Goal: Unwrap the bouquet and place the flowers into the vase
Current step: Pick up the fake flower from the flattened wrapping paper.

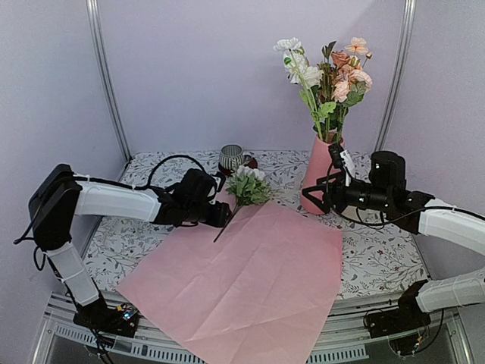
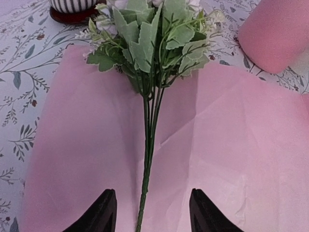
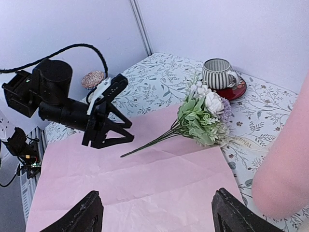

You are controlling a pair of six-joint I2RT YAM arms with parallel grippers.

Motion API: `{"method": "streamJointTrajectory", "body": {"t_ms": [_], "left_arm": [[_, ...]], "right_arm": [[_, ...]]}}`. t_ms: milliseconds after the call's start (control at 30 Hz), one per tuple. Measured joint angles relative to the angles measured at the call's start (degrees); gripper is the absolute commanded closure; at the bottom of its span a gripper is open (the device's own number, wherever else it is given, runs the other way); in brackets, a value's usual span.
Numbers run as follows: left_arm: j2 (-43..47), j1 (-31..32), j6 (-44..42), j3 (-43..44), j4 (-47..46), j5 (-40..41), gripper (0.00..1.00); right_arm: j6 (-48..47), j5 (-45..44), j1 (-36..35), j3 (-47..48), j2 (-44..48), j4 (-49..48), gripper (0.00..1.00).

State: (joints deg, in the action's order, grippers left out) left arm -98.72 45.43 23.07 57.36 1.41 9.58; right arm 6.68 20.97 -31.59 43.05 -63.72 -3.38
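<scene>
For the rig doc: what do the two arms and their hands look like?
Both arms have white tubular links and black joint housings. The left arm carries a looping black cable; the right arm shows thinner wiring. The left hand and right hand are black, each with two wedge-shaped fingers and a white tag.

Left wrist view: we lose the heads of the flowers [image 2: 152, 53] past the top edge, striped mug [image 2: 72, 6] mostly cut too, vase [image 2: 277, 36] clipped top right. Right wrist view: vase is a blurred slab cut by the right edge. Top view: right gripper [image 1: 312, 199] covers the vase's lower part. Brownish object [image 3: 93, 79] near the worktop's left edge: we can't identify it.
</scene>
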Motion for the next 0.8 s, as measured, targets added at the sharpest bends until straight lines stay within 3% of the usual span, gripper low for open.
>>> {"method": "streamJointTrajectory", "body": {"t_ms": [300,600,800], "left_arm": [[-10.19,-0.72,-3.02,7.93,4.02,-0.55,0.52],[-17.38,-1.4,-3.58,11.93,6.82,-1.38,0.71],[-18.95,-1.55,-3.39,14.4,7.78,-2.36,0.93]], "right_arm": [[-0.09,2.25,-1.31,-1.6,-6.71,-8.96,0.2],[-0.52,2.82,-1.42,-1.81,-8.37,-12.81,0.2],[-0.52,3.1,-1.42,-1.81,-9.09,-13.44,0.2]]}}
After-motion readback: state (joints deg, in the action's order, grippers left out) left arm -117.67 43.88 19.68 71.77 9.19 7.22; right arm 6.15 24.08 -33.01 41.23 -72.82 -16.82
